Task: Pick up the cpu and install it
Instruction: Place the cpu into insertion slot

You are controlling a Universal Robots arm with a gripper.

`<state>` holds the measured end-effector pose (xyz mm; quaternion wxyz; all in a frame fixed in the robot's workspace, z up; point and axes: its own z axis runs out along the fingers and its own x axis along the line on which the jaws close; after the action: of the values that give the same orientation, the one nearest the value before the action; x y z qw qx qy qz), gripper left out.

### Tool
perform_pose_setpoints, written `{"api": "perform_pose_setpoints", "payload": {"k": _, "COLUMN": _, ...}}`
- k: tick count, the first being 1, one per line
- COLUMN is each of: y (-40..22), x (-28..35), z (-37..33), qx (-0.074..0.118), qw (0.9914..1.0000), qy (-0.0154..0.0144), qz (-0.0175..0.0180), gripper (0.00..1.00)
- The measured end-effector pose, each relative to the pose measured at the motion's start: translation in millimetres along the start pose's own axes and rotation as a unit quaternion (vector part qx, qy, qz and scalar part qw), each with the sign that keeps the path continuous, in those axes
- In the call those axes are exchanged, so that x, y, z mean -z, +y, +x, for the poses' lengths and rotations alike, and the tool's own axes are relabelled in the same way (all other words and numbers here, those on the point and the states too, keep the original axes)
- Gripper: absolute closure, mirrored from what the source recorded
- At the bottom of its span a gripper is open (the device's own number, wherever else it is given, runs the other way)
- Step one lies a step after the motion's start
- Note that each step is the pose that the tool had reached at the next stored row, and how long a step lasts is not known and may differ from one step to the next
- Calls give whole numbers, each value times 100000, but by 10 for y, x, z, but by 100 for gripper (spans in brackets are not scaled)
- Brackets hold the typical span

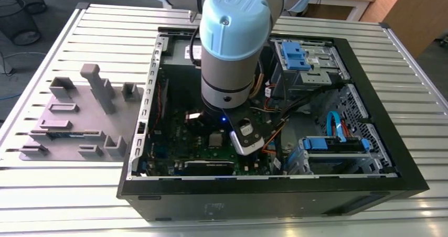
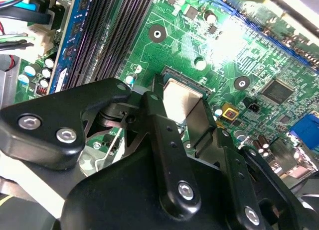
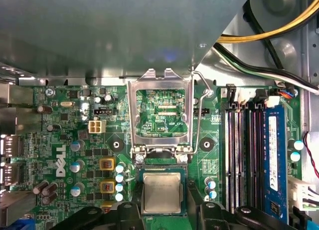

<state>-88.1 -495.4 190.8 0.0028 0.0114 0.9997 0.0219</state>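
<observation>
**rig_newbie:** so where's the cpu at right now?

**me:** Right at my gripper point(image 2: 183, 121) tip. The cpu point(image 3: 161, 192) lies flat and square in the socket point(image 3: 161, 171). Honestly can't tell if I'm clamped on it or loose. Just past my gripper the socket frame point(image 3: 160, 115) is flipped open, which I figure is why the chip fits in.

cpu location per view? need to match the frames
Exterior view: the cpu is likely the small pale square on the motherboard, at the exterior view's left of the arm's wrist.
First wrist view: the cpu lies at the socket, beside the open hinged frame.
Second wrist view: the cpu is the silvery square on the green board.
Shared landmark: the black memory slots, in both wrist views.
</observation>
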Motion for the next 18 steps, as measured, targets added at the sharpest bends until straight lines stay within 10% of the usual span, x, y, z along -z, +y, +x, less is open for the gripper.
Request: {"api": "perform_pose_setpoints", "payload": {"k": 18, "y": -34, "x": 78, "z": -1, "qx": -4, "qw": 100000, "qy": 6, "qz": -65, "gripper": 55}}
